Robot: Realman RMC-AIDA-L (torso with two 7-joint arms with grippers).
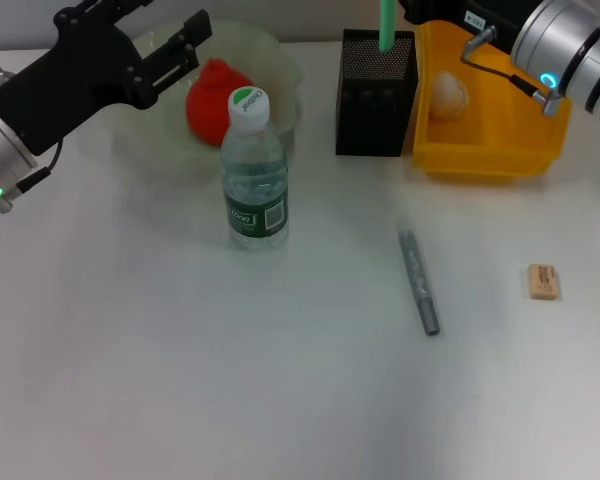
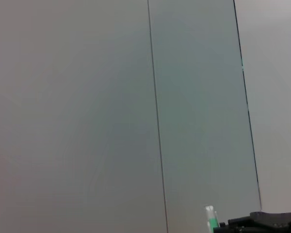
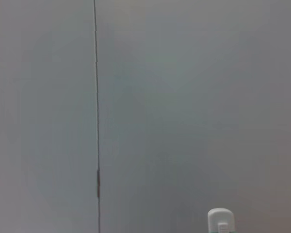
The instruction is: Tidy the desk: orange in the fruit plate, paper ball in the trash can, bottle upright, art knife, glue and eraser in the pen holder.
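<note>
We see the eraser [image 1: 543,281] lying flat on the counter [image 1: 180,400], near its right side, well apart from everything else; the grey art knife [image 1: 418,281] lies between it and the bottle [image 1: 253,170], which already stands upright. The orange [image 1: 214,100] sits in the fruit plate [image 1: 285,60], the paper ball [image 1: 448,93] in the trash can [image 1: 490,155], and a green stick, probably the glue [image 1: 387,22], is held by the right claw above the pen holder [image 1: 376,95]. So we judge knife and eraser remain after the glue. The right claw is at the top edge above the trash can, its fingers closed on the green stick; the left claw [image 1: 175,45] hangs over the fruit plate, fingers apart, holding nothing. For the knife we'd come straight down, pinch across its thin body mid-length, lift clear, then drop it tip down into the holder beside the glue. Open counter all round both items; the tight spots are the holder rim, the trash can wall touching it, and the bottle, which could tip.
</note>
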